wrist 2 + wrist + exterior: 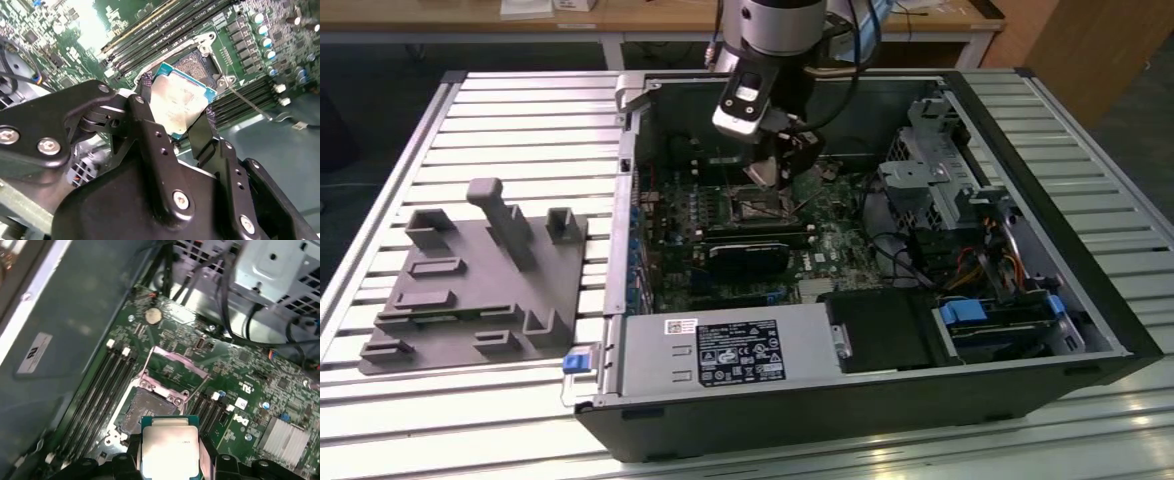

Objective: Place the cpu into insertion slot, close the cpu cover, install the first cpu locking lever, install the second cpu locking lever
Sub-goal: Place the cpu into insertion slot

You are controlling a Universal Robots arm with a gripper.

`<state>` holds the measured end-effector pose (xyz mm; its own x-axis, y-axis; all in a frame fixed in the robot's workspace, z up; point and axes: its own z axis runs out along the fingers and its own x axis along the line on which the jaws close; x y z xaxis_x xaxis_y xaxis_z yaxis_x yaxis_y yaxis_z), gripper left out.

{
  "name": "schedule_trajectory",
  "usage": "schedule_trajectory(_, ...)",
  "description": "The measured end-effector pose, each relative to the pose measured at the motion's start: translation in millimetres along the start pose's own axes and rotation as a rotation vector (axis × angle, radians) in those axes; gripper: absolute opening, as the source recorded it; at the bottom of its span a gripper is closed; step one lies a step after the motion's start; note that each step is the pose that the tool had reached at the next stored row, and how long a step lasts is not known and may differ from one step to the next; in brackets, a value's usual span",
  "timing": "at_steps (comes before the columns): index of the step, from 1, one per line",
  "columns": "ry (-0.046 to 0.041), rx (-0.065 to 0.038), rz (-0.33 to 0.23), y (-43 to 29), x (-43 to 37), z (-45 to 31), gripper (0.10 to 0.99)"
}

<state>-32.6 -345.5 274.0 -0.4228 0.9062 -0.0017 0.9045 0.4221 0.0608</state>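
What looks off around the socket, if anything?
Nothing stands out. The gripper holds the cpu by two opposite edges above the insertion slot, not seated yet. The cpu cover is swung up, clear of the slot. No damage shows on the board around it.

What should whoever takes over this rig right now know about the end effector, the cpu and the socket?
End effector: shut on the cpu, gripping it by two opposite edges, close above the board.
The insertion slot is empty; the cpu cover stands open.
Done: cpu in grasp, near the slot, not seated.
Left: seating the cpu, closing the cover, both locking levers.
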Motion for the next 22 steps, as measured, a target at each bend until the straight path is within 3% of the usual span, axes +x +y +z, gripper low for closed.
schedule_trajectory(6, -0.0111, 0.002, 0.1, -0.1, 0.0, 2.0, 0.541)
schedule_trajectory(22, -0.0305, 0.003, 0.39, -0.5, 0.0, 8.9, 0.541)
